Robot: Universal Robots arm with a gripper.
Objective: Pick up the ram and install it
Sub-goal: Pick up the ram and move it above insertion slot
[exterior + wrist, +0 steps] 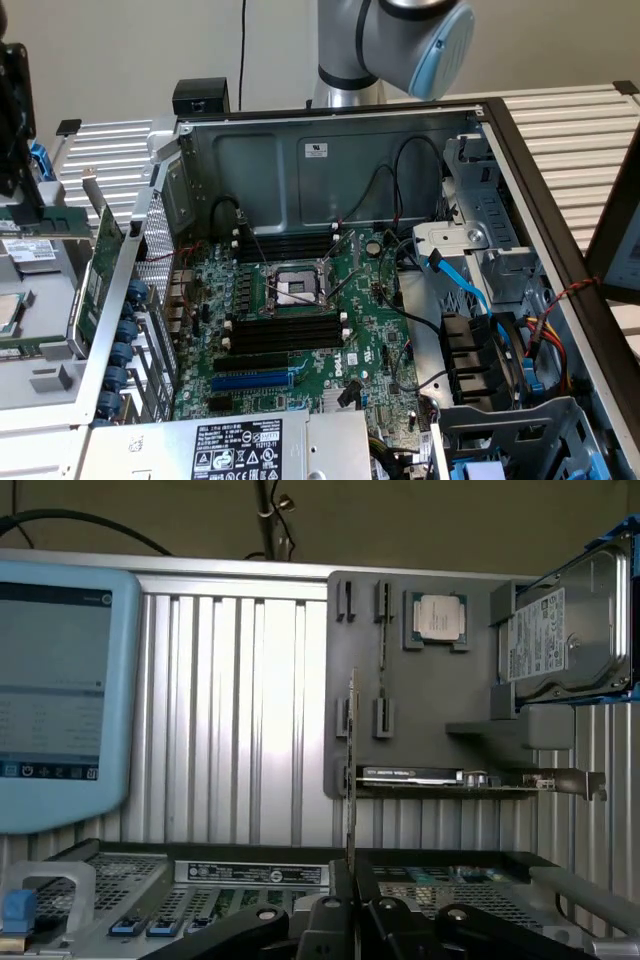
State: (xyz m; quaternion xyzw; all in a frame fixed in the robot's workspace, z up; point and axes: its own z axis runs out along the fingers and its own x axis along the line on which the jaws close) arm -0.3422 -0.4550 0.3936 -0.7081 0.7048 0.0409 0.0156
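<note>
In the wrist view my gripper (352,885) is shut on the ram (351,770), a thin green stick seen edge-on that rises straight up from between the black fingers (336,885). It hangs in the air, with the open computer case (250,865) beside it. In the exterior view the arm's grey and blue joint (420,35) sits above the case's back wall. The green motherboard (300,340) lies inside, with long black memory slots (285,332) in front of and behind the processor socket (295,287).
A grey holder panel (430,710) carries a processor chip (437,617), a hard drive (570,630) and a long expansion card (450,778). A blue-framed screen (55,695) stands beside it. Cables and drive bays (490,330) fill the case at the exterior view's right.
</note>
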